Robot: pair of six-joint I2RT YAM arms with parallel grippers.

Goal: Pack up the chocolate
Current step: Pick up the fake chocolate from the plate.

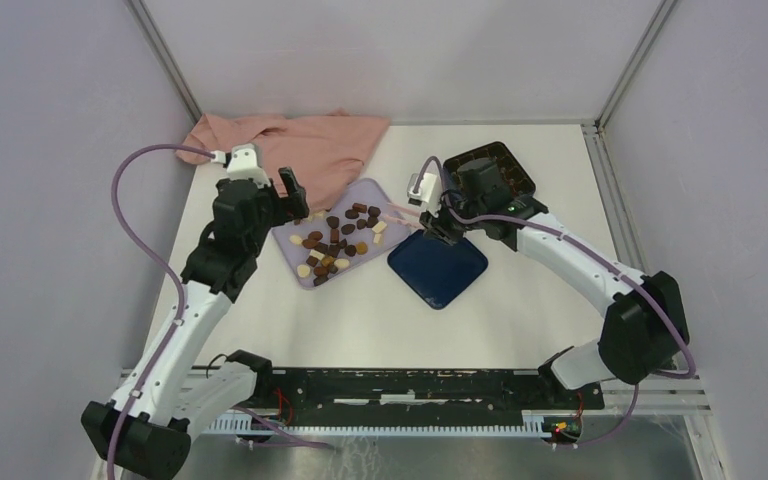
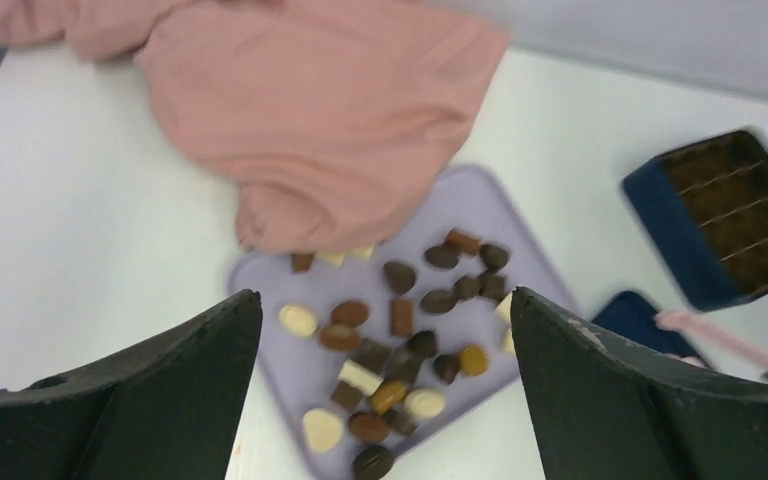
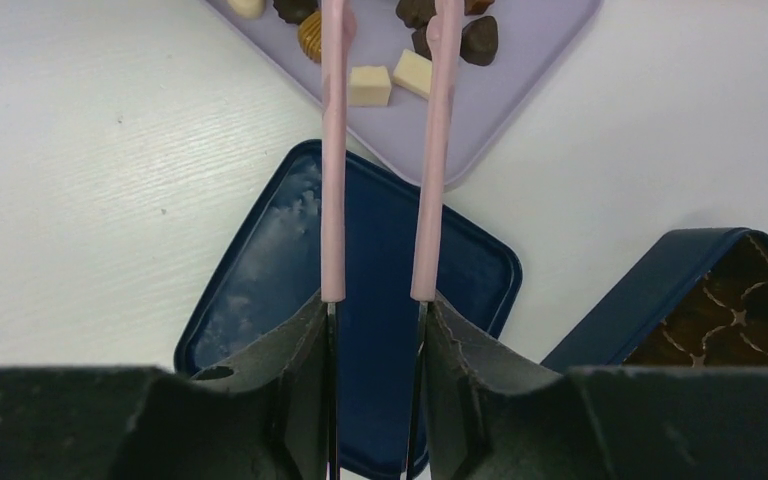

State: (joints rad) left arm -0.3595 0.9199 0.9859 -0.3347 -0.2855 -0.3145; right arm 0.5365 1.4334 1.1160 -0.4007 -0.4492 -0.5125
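**Tongs over the tray, packing not visibly begun**

The right gripper [image 3: 375, 300] is pinching slim pink plastic tongs [image 3: 333, 150] by their back ends, jaws part-closed on them. The tongs reach across the flat dark blue square lid [image 3: 260, 260] to the flat lilac plastic tray [image 3: 540, 40]. My guess at why: the pieces are too small for bare fingers. The chocolate [image 3: 368, 85], small dark, brown and cream pieces, lies loose on that tray. The tong tips run off the frame, so I can't tell whether a piece is caught.

The left gripper [image 2: 385, 300] is spread wide and empty, above the tray near the crumpled pink cloth [image 2: 320, 110] that overlaps one tray edge. It is probably on standby.

The right wrist view best shows the grip on the tongs. The left wrist view shows the dark blue square box with brown grid insert [image 2: 730, 210]. Its cells look unfilled, but the picture is blurred. In the top view the right arm hides part of that box.
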